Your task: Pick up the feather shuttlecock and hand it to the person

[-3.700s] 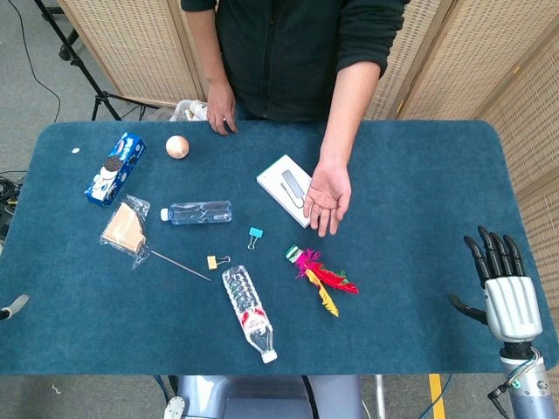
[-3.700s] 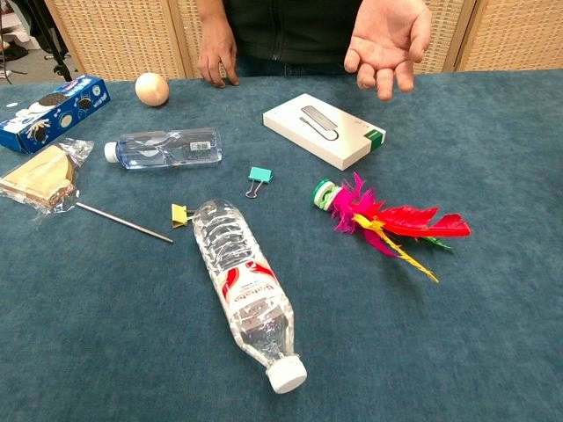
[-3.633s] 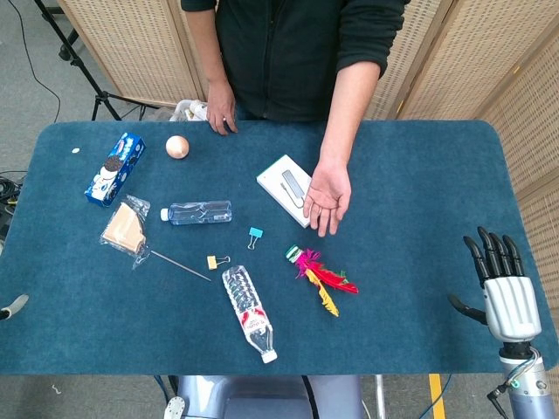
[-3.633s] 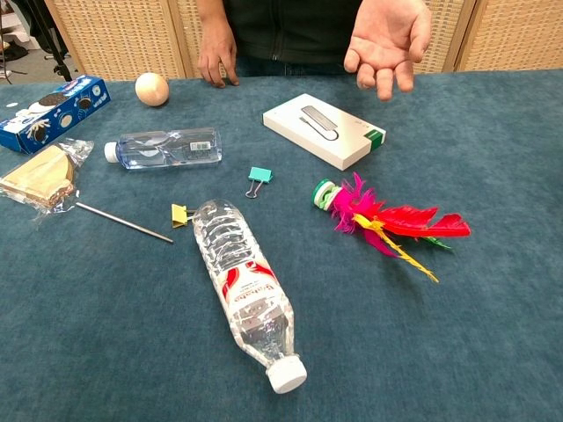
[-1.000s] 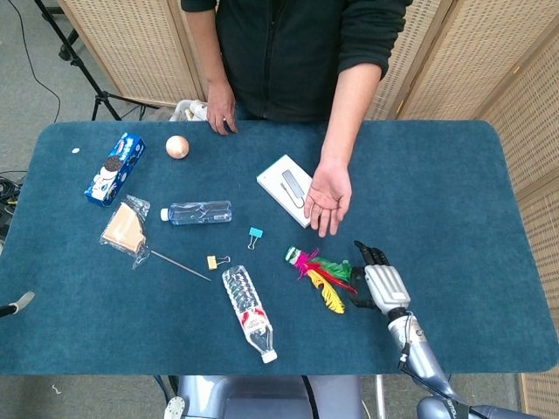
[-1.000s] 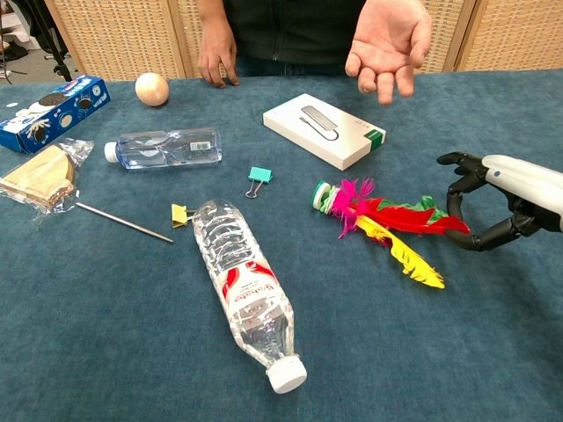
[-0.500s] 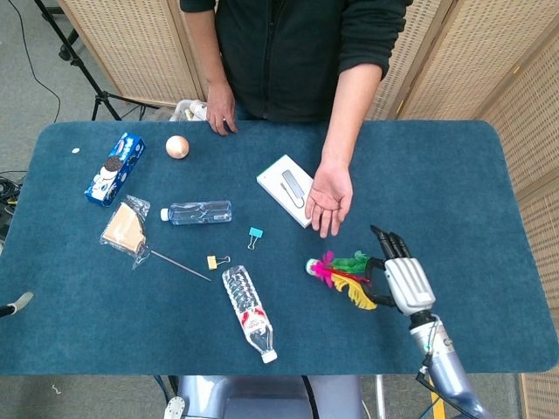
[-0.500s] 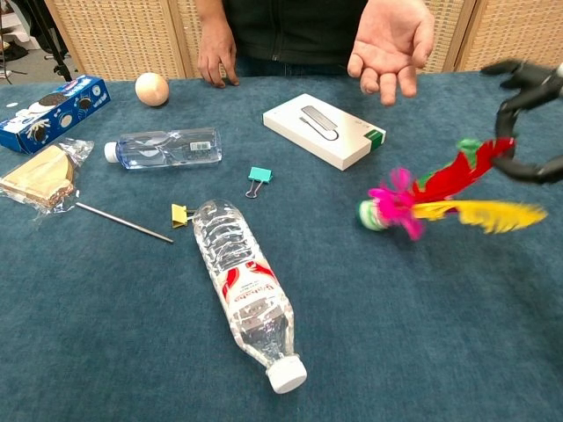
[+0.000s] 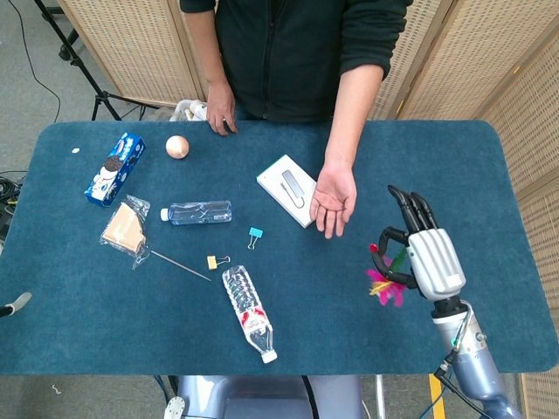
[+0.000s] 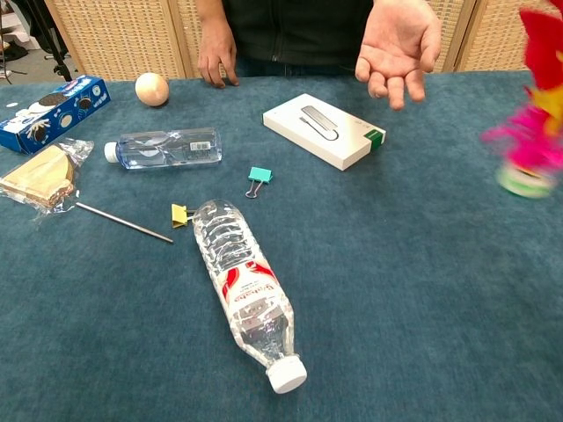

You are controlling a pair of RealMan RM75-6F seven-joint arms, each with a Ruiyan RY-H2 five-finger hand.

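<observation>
My right hand [image 9: 421, 246] holds the feather shuttlecock [image 9: 384, 281] by its feathers, lifted off the blue table at the right. Its pink feathers and base hang down below my fingers. In the chest view the shuttlecock [image 10: 528, 141] hangs blurred at the right edge, pink and red feathers above a green-white base, and my hand is out of that frame. The person's open palm [image 9: 334, 199] waits face up just left of my hand, also seen as the palm [image 10: 396, 40] in the chest view. My left hand [image 9: 10, 305] barely shows at the left edge.
A white box [image 9: 288, 188] lies beside the person's palm. A large water bottle [image 9: 249, 312], a small bottle [image 9: 196, 212], two binder clips [image 9: 254, 236], a metal rod [image 9: 179, 265], a wrapped snack [image 9: 124, 229], a cookie box [image 9: 114, 168] and a ball [image 9: 177, 147] fill the table's left and middle.
My right hand closed on the shuttlecock on the table, lifted it, and carried it up and to the right. The person's palm stayed nearly still.
</observation>
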